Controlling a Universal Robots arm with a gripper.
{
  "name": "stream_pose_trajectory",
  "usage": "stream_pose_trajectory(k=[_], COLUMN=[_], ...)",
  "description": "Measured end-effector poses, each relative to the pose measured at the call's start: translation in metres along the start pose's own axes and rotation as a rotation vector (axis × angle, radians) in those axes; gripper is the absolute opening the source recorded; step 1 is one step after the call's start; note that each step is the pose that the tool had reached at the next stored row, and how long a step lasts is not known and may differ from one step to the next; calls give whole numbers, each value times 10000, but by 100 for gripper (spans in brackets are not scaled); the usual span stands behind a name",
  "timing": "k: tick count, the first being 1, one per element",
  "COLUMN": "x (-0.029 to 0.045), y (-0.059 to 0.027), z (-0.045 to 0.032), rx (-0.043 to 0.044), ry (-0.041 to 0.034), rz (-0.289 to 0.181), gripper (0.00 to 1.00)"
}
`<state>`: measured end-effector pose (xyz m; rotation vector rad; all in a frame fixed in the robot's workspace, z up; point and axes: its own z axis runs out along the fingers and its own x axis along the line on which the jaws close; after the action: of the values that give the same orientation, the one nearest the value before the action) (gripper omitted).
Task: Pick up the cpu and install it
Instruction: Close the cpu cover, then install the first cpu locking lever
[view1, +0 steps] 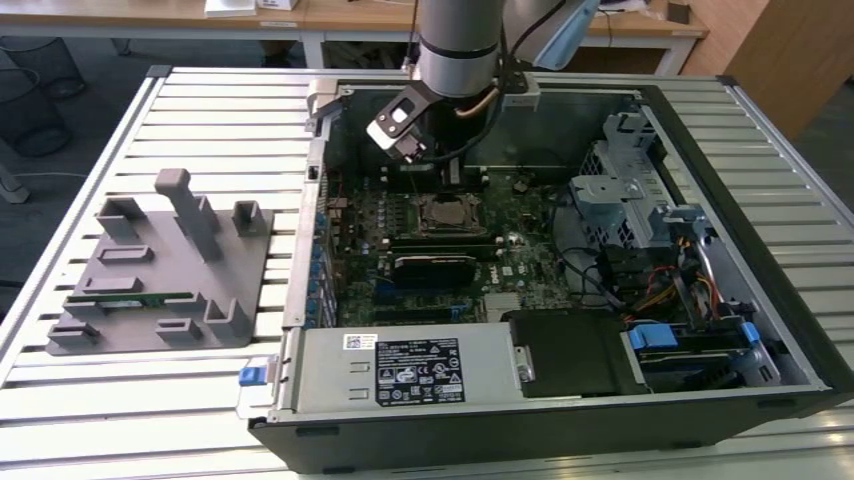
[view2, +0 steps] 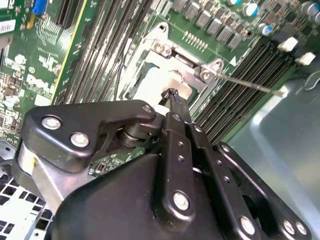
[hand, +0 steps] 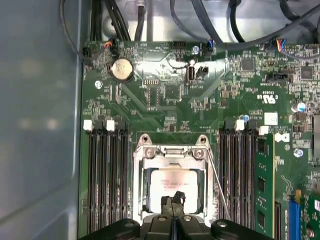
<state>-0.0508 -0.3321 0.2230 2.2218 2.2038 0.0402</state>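
Observation:
The cpu (hand: 172, 181) lies flat in the metal-framed socket (hand: 141, 165) on the green motherboard, silver top plate up. In the second wrist view the cpu (view2: 152, 87) shows as a pale patch inside the socket frame (view2: 200, 70). My gripper (hand: 173, 202) hangs directly over the chip's near edge, its two thin black fingertips pressed together with nothing between them. They also look shut in the second wrist view, where the gripper (view2: 173, 94) points down at the chip. In the exterior view the gripper (view1: 449, 178) is inside the open computer case, just above the socket (view1: 445, 212).
A thin wire lever (hand: 218, 186) stands off beside the socket. Memory slots (hand: 106, 175) flank the socket on both sides. On the exterior view's left, a grey plastic tray (view1: 154, 270) with upright blocks holds a green memory stick (view1: 127, 297). Drive cages and cables (view1: 641, 230) fill the case's other side.

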Motion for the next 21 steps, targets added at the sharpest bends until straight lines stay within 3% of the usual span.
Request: stream_pose_trajectory(k=[5,13,21], x=[0,1,2], y=[59,77,80], z=[3,-6,-131], rx=[3,5,-5], ry=[-1,-7,-6], rz=[-1,0,-2], gripper=[11,11,11])
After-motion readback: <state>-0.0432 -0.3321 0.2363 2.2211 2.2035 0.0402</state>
